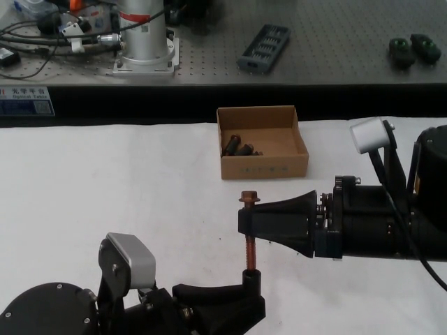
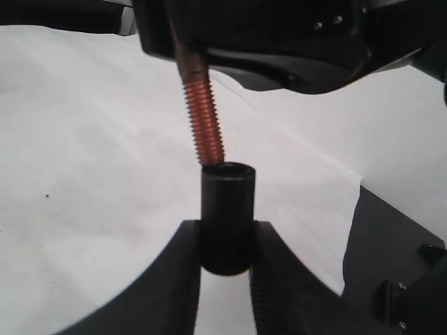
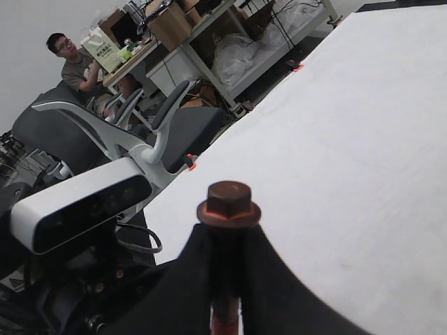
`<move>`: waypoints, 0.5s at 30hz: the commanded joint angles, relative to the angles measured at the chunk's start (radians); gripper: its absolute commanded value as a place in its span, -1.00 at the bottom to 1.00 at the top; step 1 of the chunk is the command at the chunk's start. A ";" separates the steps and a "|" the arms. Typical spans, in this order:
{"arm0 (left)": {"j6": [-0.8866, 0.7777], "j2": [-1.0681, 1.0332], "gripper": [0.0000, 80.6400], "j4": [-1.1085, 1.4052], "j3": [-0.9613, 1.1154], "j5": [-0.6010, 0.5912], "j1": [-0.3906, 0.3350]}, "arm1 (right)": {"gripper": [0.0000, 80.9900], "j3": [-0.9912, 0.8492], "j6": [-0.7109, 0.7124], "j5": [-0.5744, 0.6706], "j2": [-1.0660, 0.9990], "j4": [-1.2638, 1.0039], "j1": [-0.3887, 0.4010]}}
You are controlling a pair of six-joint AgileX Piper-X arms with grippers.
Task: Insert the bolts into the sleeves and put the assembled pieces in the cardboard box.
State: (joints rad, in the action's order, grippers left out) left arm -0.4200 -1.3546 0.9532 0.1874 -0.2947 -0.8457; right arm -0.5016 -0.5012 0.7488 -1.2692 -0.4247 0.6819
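Note:
A copper bolt [image 1: 248,234] hangs upright over the white bench, hex head up, with my right gripper [image 1: 246,222] shut on its shank just under the head [image 3: 228,204]. Directly below, my left gripper [image 1: 253,292] is shut on a black sleeve [image 2: 227,216] held upright. The bolt's threaded tip [image 2: 207,125] sits at the sleeve's open mouth, slightly tilted; whether it is inside I cannot tell. The cardboard box [image 1: 262,162] stands farther back on the bench with dark assembled pieces [image 1: 239,146] in its left part.
Behind the white bench surface runs a metal breadboard with a silver post [image 1: 143,31], cables, a black rack [image 1: 264,46] and two dark green parts [image 1: 415,49]. White cloth [image 1: 105,188] spreads open to the left of the box.

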 commanded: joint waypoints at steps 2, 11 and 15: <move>-0.033 0.000 -0.89 0.019 0.012 0.000 0.003 | -0.96 -0.003 -0.003 0.030 0.012 -0.001 -0.005; -0.053 0.000 -0.89 -0.013 0.012 0.021 0.003 | -0.96 -0.003 -0.003 0.031 0.012 -0.001 -0.005; -0.072 0.000 -0.89 -0.010 0.012 0.021 0.003 | -0.96 -0.003 -0.007 0.031 0.012 -0.001 -0.005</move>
State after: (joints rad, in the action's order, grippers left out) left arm -0.4653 -1.3546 0.9247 0.1874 -0.2796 -0.8457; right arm -0.5016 -0.5012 0.7664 -1.2692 -0.4247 0.6819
